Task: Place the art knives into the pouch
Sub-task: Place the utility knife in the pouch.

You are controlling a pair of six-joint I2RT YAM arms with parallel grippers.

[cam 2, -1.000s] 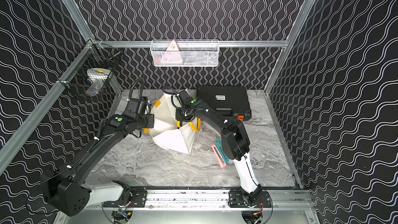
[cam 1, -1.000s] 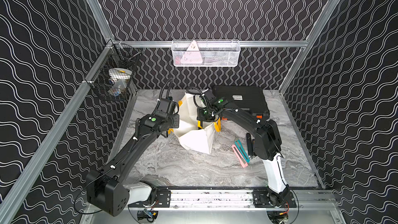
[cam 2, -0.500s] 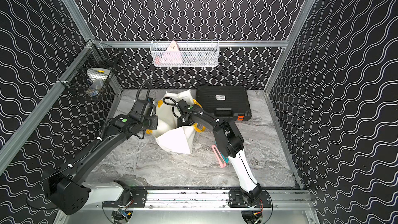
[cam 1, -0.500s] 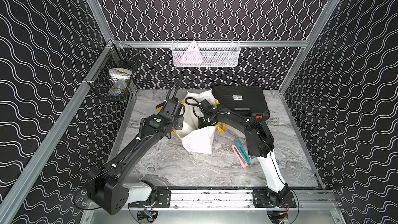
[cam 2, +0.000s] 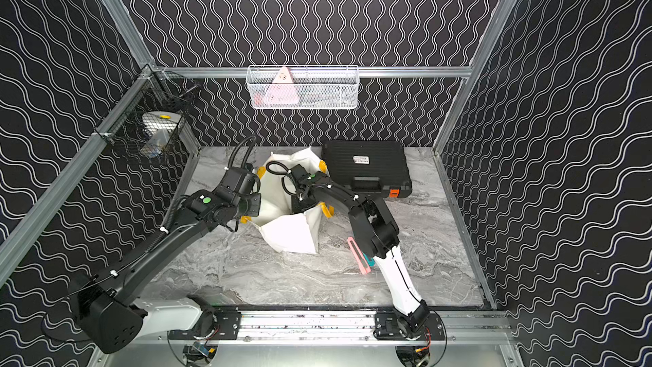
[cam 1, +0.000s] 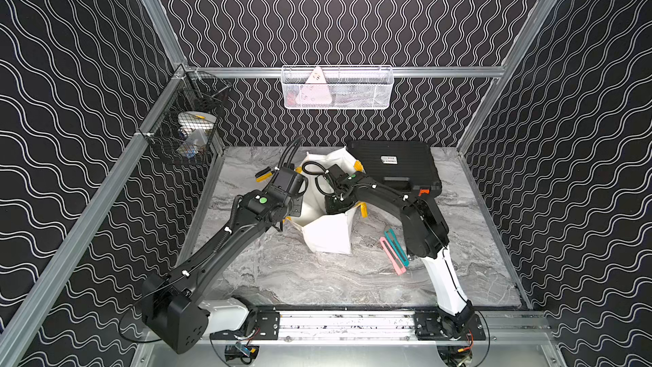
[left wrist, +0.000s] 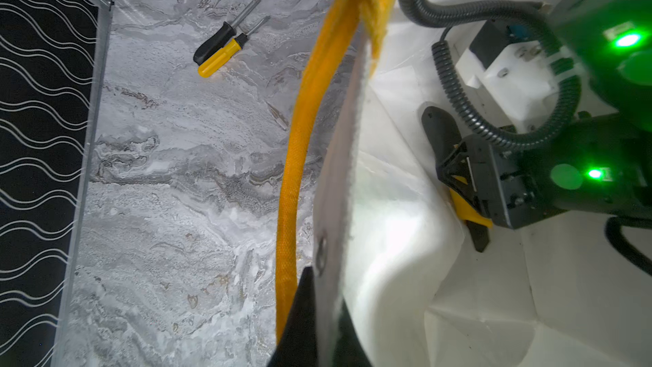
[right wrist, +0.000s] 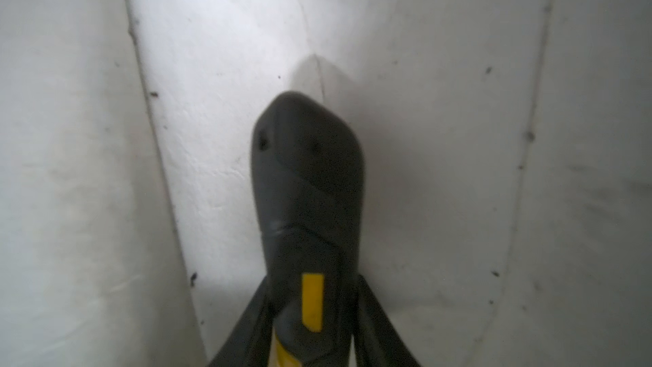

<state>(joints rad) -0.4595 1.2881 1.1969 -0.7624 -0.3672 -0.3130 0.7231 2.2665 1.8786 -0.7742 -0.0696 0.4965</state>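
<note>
The white pouch (cam 1: 328, 238) (cam 2: 293, 234) with yellow handles stands open at mid-table. My left gripper (cam 1: 299, 206) (left wrist: 326, 294) is shut on the pouch's left rim, next to a yellow handle (left wrist: 300, 135). My right gripper (cam 1: 333, 203) (left wrist: 458, 174) (right wrist: 312, 277) reaches down inside the pouch. The black-and-yellow art knife (right wrist: 307, 178) (left wrist: 439, 128) lies between its fingers, on the pouch's floor. The jaws are slack, and a thin gap shows beside the knife at one finger. Both top views hide the knife.
A black hard case (cam 1: 391, 164) lies behind and to the right of the pouch. Pink and teal tools (cam 1: 393, 252) lie right of the pouch, by the right arm's elbow. Two screwdrivers (left wrist: 225, 47) lie left of the pouch. Wire baskets hang on the left wall (cam 1: 187, 128) and back wall (cam 1: 337, 88).
My right gripper has gone down into the pouch with the knife and its jaws have widened. My left gripper has shifted right with the rim, reshaping the pouch.
</note>
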